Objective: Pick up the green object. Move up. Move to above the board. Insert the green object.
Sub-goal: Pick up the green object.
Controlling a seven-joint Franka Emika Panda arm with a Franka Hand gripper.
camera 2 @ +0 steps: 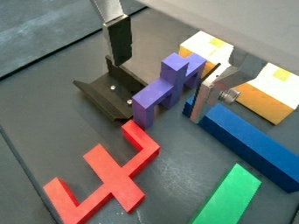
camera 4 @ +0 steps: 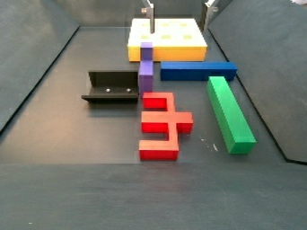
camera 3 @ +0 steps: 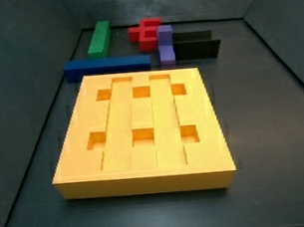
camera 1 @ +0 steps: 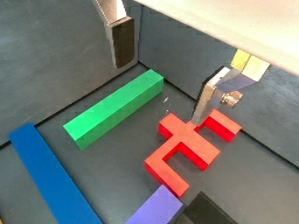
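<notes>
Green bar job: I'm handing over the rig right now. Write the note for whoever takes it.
Hand: open, empty, above the pieces, clear of all of them.
Long bright green rectangular bar: flat on the floor, beside the red branched piece, one end close to the long dark blue bar.
Large yellow-orange square board: all six square holes empty.
Done: nothing yet.
Left: grasp the green bar, lift it, carry it above the board, insert it.

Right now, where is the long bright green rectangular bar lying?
In a side view, the long bright green rectangular bar lies flat on the floor, beside the red piece, untouched; the gripper hangs above the loose pieces.
</notes>
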